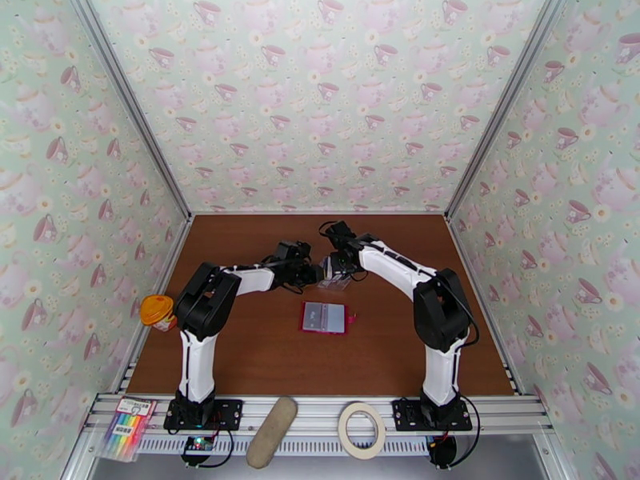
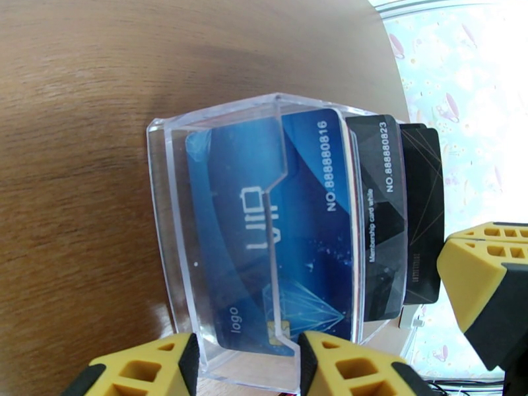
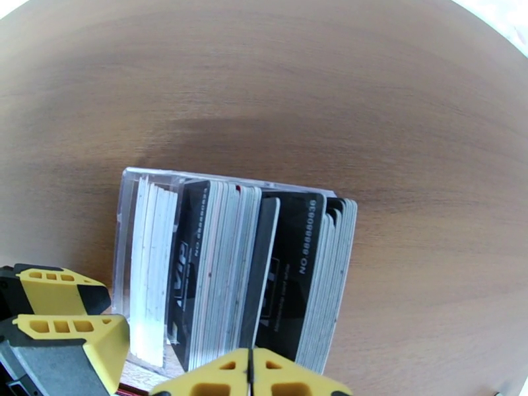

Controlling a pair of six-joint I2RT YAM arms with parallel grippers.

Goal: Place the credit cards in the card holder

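From above we saw the card holder (image 1: 324, 318) lying opened flat on the brown table (image 1: 240, 354). It showed a red rim around a pale inside, with its snap tab poking off the right edge. It sat just on the arm-base side of the two grippers and apart from both. The left gripper (image 1: 308, 274) and right gripper (image 1: 331, 266) met nose to nose over a small clear case (image 1: 338, 280), whose contents were too small to read in that view.

The left wrist camera supplied what the overhead view could not. The credit cards (image 2: 284, 239) stood on edge inside the case, away from the card holder. A glossy blue card was in front, printed with a number, the word "logo" and a chip, and black cards (image 2: 384, 212) were stacked behind it, reaching past the case's wall. The left gripper's fingers (image 2: 152, 367) stood apart with the near rim of the case between them; whether they pressed on it we could not tell. One yellow finger (image 2: 478, 272) of the right gripper showed beside the black cards.

The right wrist camera showed the stack edge-on. There were white cards (image 3: 150, 259) at the left and then black ones with grey edges, one of them with its numbered face toward the lens. The right jaws were pressed together at the foot of a dark card (image 3: 261, 272). We could not tell whether its edge was nipped between them.
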